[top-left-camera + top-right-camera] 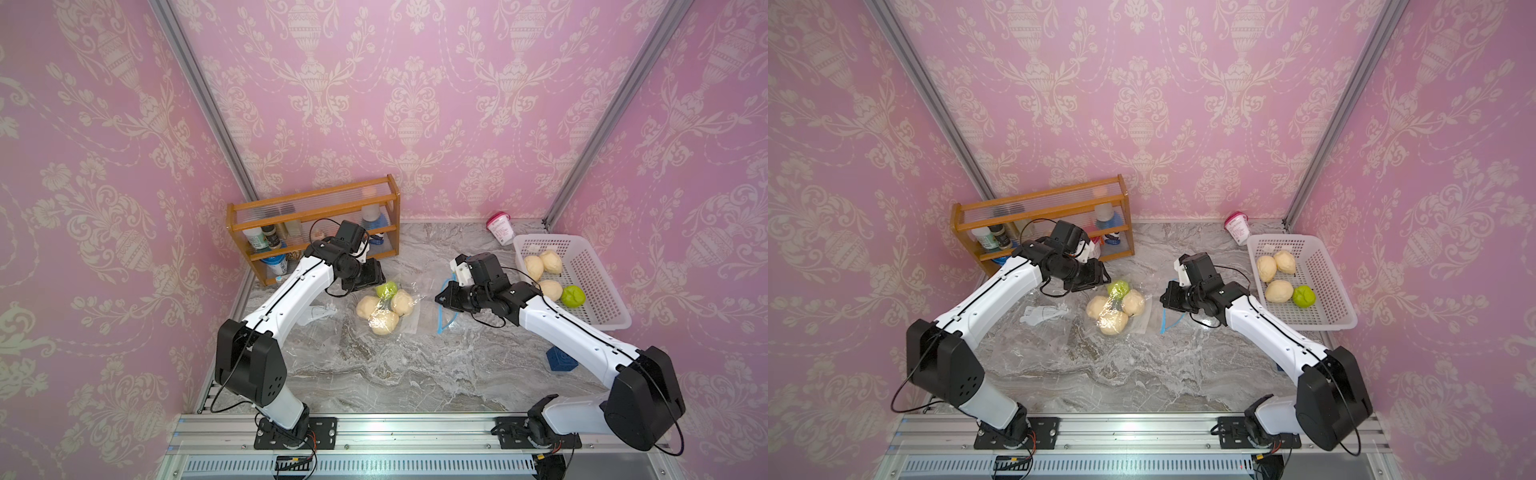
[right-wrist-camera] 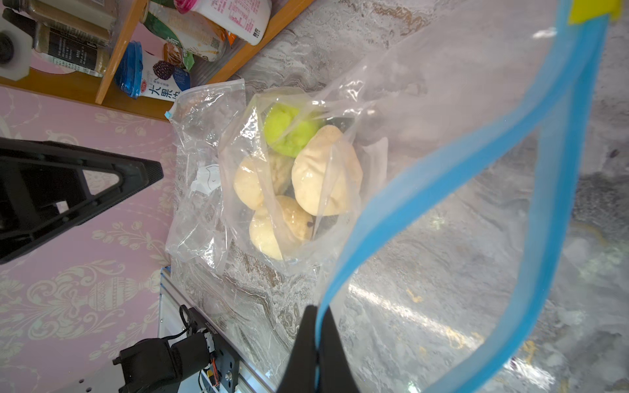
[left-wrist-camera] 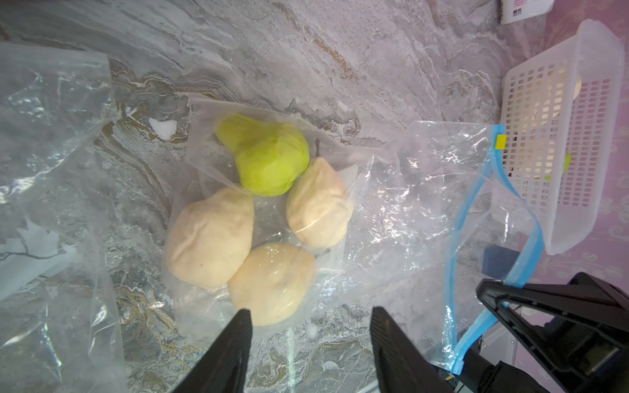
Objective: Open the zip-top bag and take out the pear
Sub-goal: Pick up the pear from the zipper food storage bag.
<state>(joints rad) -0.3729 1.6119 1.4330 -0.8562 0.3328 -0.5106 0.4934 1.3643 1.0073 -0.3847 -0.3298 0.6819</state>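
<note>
While right tool (image 2: 318, 316) pinches bag rim (image 2: 578, 61), 4 pears (image 2: 326, 173) blurred inside

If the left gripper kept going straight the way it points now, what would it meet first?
Most likely the film of the clear zip-top bag, then the nearest pale pear inside it. The open left gripper points at the pear cluster, though depth is unclear.
</note>
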